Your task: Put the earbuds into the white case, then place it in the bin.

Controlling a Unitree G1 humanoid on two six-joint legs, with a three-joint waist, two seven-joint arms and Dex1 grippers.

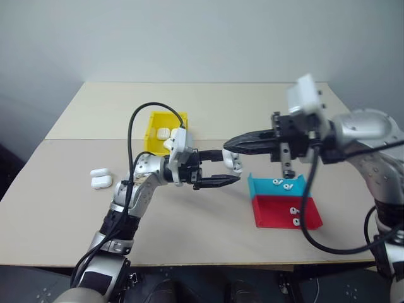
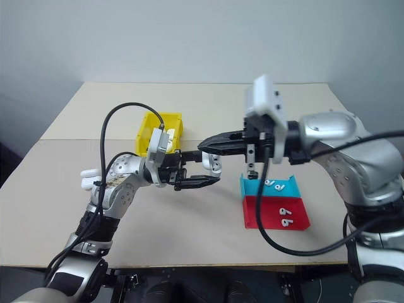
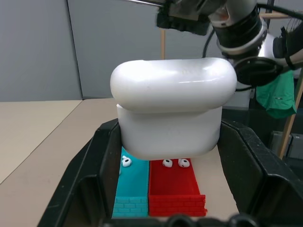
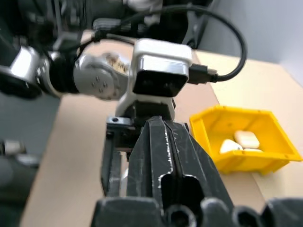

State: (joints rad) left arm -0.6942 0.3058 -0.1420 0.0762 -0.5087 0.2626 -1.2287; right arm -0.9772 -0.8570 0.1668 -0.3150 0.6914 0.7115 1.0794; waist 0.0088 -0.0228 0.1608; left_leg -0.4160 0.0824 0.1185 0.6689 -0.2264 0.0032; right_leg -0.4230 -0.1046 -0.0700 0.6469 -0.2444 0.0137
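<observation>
Arms meet above the middle of a beige tabletop (image 1: 208, 113). The left gripper (image 1: 222, 168) reaches level toward three o'clock, its fingers spread around the white case (image 1: 233, 163), which sits between them held clear of the surface; in the left wrist view the case's lid is open. The right gripper (image 1: 228, 146) comes in from three o'clock, elbow raised, pointing toward nine o'clock and slightly downward. Its fingers are pressed together, their tips just above the case. The yellow bin (image 1: 165, 130) stands at eleven o'clock from the case, with white cases inside. Two more cases (image 1: 100, 178) lie at nine o'clock near the tabletop's edge. At four o'clock from the grippers rest a teal tray (image 1: 264, 187) and a red tray (image 1: 273, 211), touching side by side, with earbuds (image 1: 282, 184) lying in both.
</observation>
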